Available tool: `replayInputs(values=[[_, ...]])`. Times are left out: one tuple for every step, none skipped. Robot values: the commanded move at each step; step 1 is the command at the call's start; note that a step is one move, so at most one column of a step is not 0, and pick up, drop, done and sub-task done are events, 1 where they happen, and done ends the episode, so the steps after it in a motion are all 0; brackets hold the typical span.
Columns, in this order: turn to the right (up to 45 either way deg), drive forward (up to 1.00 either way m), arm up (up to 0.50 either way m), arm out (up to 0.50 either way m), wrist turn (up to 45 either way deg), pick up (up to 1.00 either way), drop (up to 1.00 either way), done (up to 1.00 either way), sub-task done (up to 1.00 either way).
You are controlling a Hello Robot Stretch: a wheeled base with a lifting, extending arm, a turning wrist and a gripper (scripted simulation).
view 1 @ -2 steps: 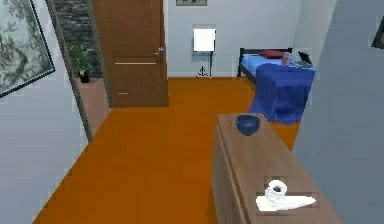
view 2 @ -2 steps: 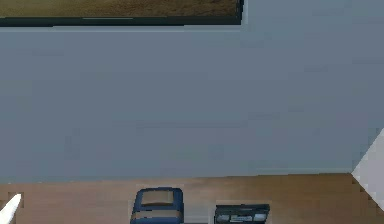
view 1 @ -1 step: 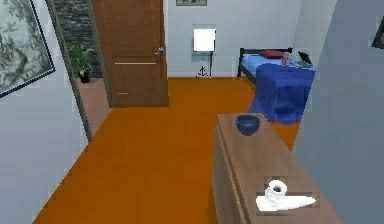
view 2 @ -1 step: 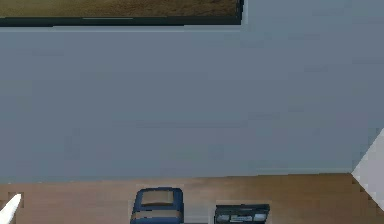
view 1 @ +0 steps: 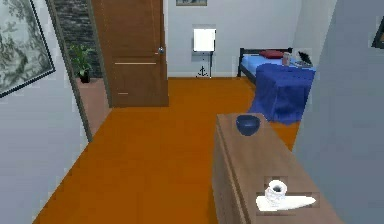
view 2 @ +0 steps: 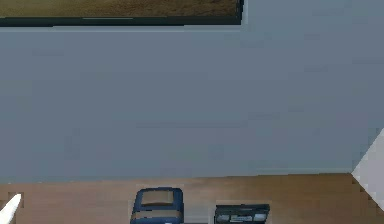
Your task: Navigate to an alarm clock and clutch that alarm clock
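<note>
A small blue-grey boxy thing (view 2: 158, 205) with a lighter top panel stands on a wooden top (view 2: 300, 190) at the arm side view's bottom edge, against a grey wall. Right beside it lies a flat black thing (view 2: 241, 213) with pale marks. I cannot tell whether either one is an alarm clock. A white item (view 2: 10, 208) pokes in at that view's left edge. In the forward view the same wooden dresser (view 1: 235, 165) runs along the right, carrying a dark blue bowl (view 1: 248, 124) and a white vase by a long white pointed piece.
Orange floor (view 1: 150, 150) stretches ahead to a brown door (view 1: 130, 50) and a back wall with a white lamp (view 1: 204, 42). A bed with a blue cover (view 1: 280, 85) stands at the back right. A framed picture (view 1: 20, 45) hangs on the left wall.
</note>
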Motion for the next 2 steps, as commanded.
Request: replayInputs(values=[[0.0,0.0,0.0,0.0,45.0,0.0,0.0,0.0,0.0],[0.0,0.0,0.0,0.0,33.0,0.0,0.0,0.0,0.0]])
